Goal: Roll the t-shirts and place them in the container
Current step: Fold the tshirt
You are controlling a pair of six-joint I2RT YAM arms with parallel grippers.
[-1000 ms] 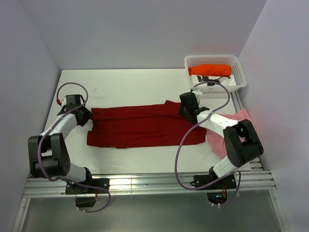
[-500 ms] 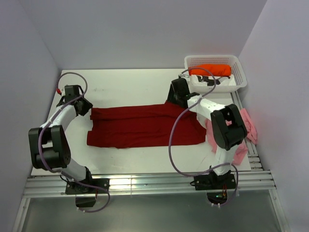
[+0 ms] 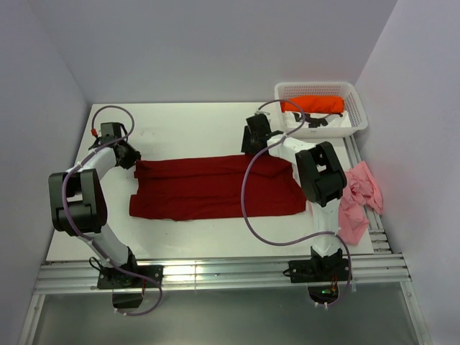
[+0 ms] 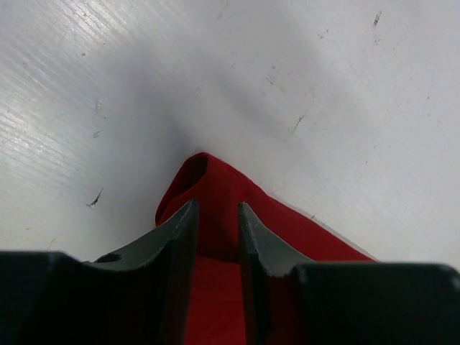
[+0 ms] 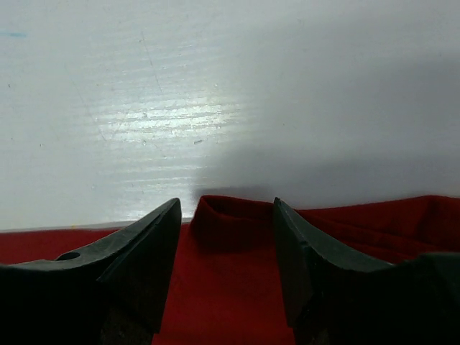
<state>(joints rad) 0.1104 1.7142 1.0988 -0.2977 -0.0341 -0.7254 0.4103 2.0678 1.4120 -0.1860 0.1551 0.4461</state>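
The dark red cotton t-shirt (image 3: 215, 188) lies folded into a long band across the white counter (image 3: 187, 126). The left gripper (image 4: 218, 208) straddles its far-left corner, fingers narrow, with a sliver of gap showing. The right gripper (image 5: 226, 205) stands with fingers wide over a small fold on the far edge. For an even roll, both should probably pinch that edge level, taking all layers, before turning it over.

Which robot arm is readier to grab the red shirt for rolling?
Probably left: the left pincer straddles a raised corner at the red shirt's short end, jaws close together. The right pincer stands wide open at the long far edge.
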